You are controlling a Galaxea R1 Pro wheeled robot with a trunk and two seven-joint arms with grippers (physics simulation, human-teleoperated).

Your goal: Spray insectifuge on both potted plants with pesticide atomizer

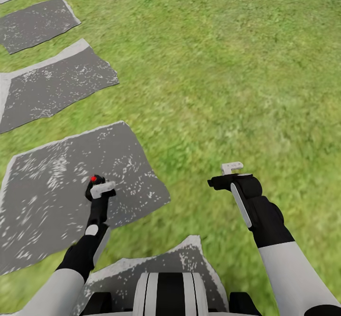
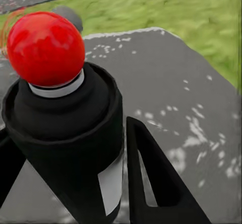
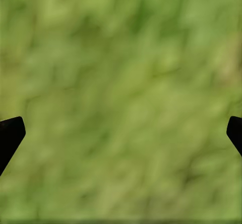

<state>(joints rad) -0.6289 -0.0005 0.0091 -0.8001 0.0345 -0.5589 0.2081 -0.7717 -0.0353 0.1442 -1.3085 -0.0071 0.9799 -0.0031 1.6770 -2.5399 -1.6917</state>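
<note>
Most of what the head camera sees is green lawn (image 1: 246, 69), the grass of the garden, and it looks a bit blurry. Next biggest are the grey stone slabs (image 1: 57, 183), a row of them going up the left side, with one more slab just in front of the robot's body. Then come the two arms with their white sleeves and black wrists. The left gripper (image 1: 100, 190) is holding the pesticide atomizer (image 1: 97, 183) over the big slab. In the left wrist view the dark bottle (image 2: 70, 148) sits tight between the black fingers (image 2: 151, 183), with its round red tip (image 2: 45, 48) sticking up and a bit of white label showing low down. The right gripper (image 1: 226, 176) hangs over the grass with nothing in it, and in its own camera the two finger tips (image 3: 10, 133) sit far out at the edges, so it is wide open. No potted plants can be seen from here, so I think the robot needs to go find them. The bottle could slip or tip if the ride over bumpy grass shakes the hand. The spray could also miss if the red tip points the wrong way at the leaves.
</note>
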